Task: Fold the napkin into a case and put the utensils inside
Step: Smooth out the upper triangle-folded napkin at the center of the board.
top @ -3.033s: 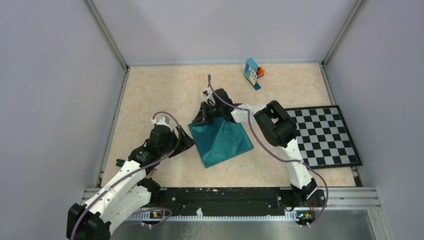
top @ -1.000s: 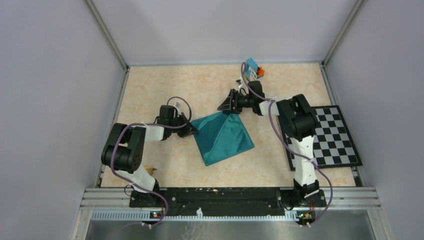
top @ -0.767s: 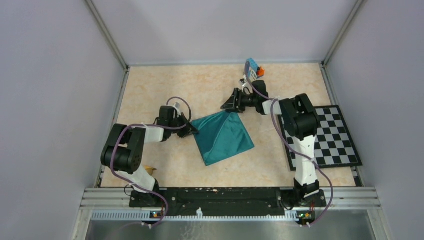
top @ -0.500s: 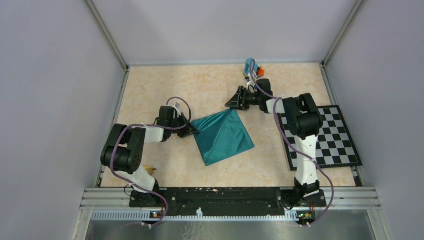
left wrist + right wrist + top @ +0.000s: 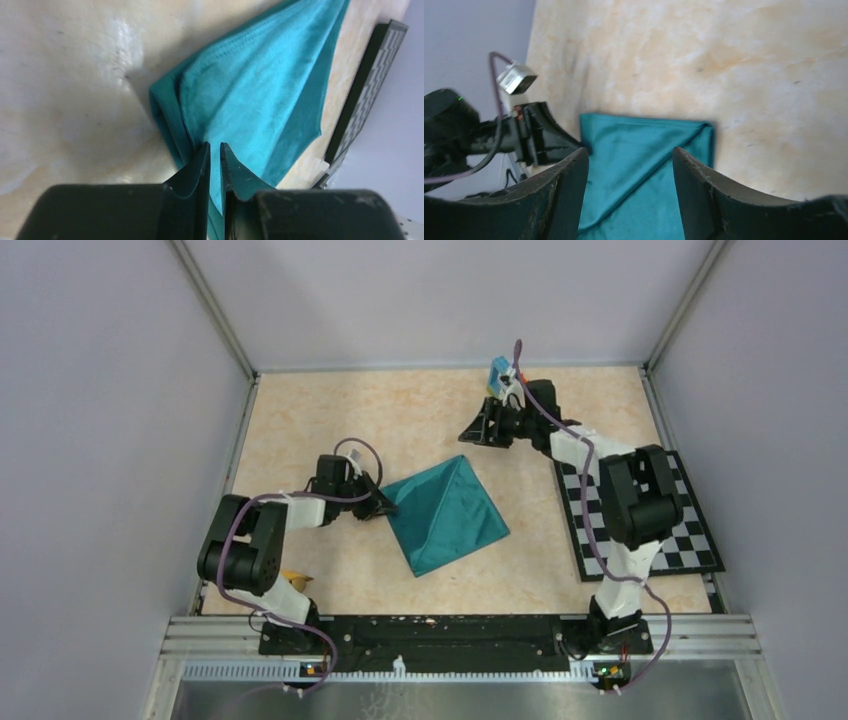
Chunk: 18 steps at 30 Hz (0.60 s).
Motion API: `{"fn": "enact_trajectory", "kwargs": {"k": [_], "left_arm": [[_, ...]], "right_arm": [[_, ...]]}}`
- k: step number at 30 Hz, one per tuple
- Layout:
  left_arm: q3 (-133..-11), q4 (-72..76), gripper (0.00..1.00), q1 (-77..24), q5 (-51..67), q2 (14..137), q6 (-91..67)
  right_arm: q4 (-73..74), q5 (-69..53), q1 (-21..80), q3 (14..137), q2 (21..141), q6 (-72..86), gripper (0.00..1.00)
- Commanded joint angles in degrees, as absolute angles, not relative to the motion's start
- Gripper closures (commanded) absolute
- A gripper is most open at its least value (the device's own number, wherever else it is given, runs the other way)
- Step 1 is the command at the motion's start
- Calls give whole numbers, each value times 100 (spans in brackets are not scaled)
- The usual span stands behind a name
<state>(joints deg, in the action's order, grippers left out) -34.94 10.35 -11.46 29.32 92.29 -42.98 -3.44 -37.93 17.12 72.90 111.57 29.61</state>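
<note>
Lying mid-table [image 5: 320, 420], the napkin [image 5: 445, 515] is roughly square with a diagonal fold across it. Left gripper [image 5: 214, 147] sits low at its left corner, jaws nearly together, pinching the cloth. Right gripper [image 5: 480, 428] is raised beyond the far corner, near the toy blocks [image 5: 500, 370], jaws wide and empty.

There was one teal napkin [image 5: 445, 515], one checkerboard mat [image 5: 690, 535], one blue-orange toy block cluster [image 5: 499, 371] and two pincers: left pincer [image 5: 385, 508], right pincer [image 5: 468, 433].
</note>
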Motion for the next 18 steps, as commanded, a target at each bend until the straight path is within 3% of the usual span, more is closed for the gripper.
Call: {"fn": "enact_trajectory", "kwargs": {"k": [1, 7, 18], "left_arm": [[-3691, 653, 80, -1127, 3479, 8728, -4218], [-4356, 247, 76, -1117, 3526, 8522, -4113], [-4740, 444, 96, -986, 3314, 9885, -3825]], "right_arm": [[-716, -4025, 2252, 6653, 10295, 3269, 38], [-2251, -4580, 3159, 5655, 10106, 4512, 40], [-3557, -4799, 4208, 5494, 10995, 5367, 43]]}}
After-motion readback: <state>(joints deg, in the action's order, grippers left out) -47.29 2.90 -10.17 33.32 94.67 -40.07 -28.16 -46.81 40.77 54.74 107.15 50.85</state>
